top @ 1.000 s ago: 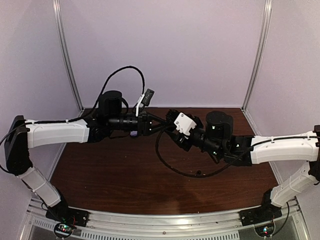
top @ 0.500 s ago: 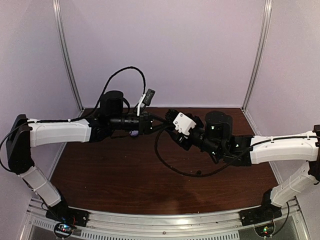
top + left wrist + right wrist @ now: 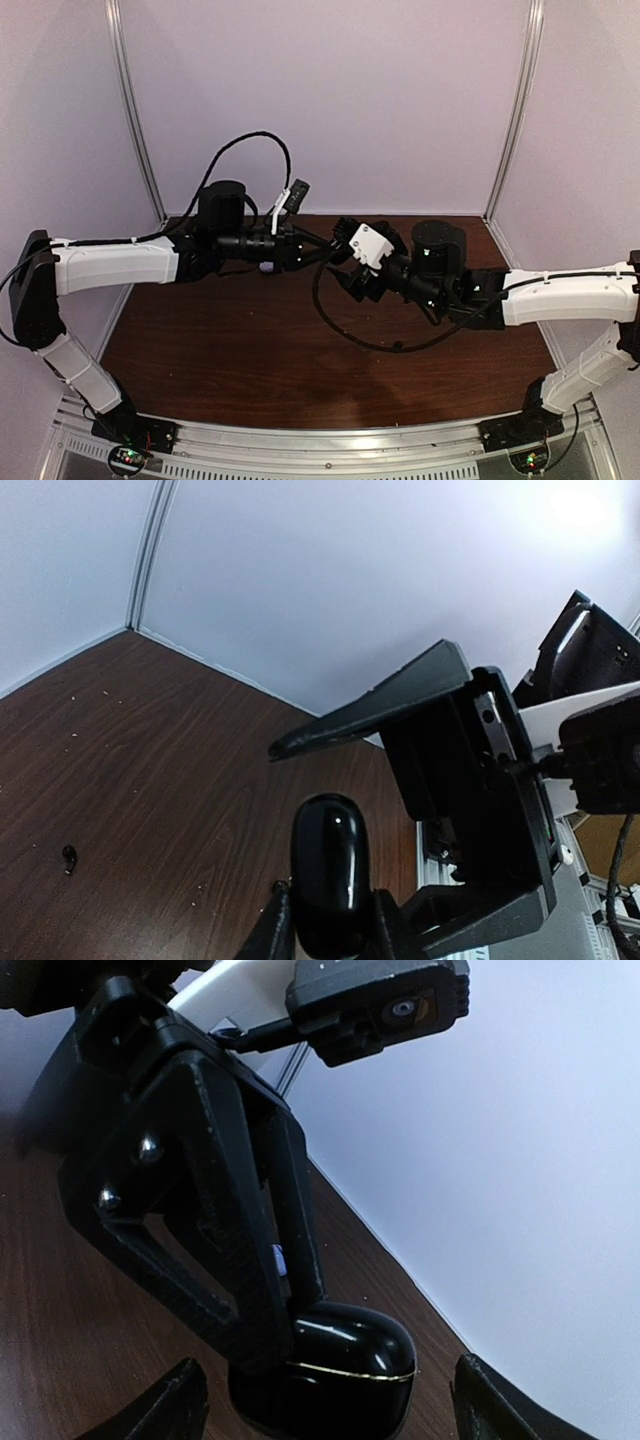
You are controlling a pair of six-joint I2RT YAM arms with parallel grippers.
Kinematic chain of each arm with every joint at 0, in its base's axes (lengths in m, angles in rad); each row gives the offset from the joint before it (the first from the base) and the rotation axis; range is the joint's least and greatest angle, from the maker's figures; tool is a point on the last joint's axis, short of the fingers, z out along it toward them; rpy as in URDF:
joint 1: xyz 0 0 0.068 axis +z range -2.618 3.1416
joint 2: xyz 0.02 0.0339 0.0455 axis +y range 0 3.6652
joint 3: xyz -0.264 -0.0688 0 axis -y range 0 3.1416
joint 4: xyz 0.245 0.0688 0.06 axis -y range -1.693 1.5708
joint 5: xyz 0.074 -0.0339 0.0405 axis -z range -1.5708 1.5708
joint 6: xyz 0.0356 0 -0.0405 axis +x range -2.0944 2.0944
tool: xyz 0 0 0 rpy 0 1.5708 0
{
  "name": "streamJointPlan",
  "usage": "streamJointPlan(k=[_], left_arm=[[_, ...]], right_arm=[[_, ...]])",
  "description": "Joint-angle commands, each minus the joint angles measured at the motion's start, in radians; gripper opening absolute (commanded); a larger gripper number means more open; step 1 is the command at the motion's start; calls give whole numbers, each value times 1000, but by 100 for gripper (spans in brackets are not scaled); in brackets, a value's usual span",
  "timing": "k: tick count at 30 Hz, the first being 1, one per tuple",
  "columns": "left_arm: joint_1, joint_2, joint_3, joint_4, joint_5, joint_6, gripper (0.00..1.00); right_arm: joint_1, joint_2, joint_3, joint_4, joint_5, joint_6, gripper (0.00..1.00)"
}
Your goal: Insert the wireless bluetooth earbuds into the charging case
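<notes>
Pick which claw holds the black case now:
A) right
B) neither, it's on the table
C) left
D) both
C: the left claw is closed on the case and holds it up off the table. The right claw is open, with one finger on each side of the case and neither touching it.

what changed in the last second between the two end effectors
The left end effector closed on the case; the right end effector opened and let it go, its fingers now standing clear on either side. Both stayed meeting above the table, barely shifted.
</notes>
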Motion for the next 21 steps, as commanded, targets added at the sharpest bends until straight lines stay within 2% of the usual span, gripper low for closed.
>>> streamJointPlan(k=[1,4,6,8,10,12,16,21], left_arm=[[24,-70,-13,-18,-10,134,3],[24,-113,-12,-121,-33,293,2],[24,-139,-19,-169,-48,374,1],[24,-167,-32,-200,-24,455,1],[23,-198,-55,-207,11,524,1],[23,-222,-78,-206,27,560,1],[16,-233,-78,-225,72,596,0],[-4,-211,-58,-242,86,594,0]], right_arm=[[-41,-50,-10,-84,-172,85,86],[-81,-70,-13,-141,-345,154,86],[-105,-78,-8,-181,-404,187,85],[-142,-87,-1,-216,-488,225,83],[-192,-97,-4,-211,-647,279,82],[-233,-93,3,-192,-790,336,80],[-244,-45,48,-193,-981,396,74],[-220,-17,57,-152,-1062,437,68]])
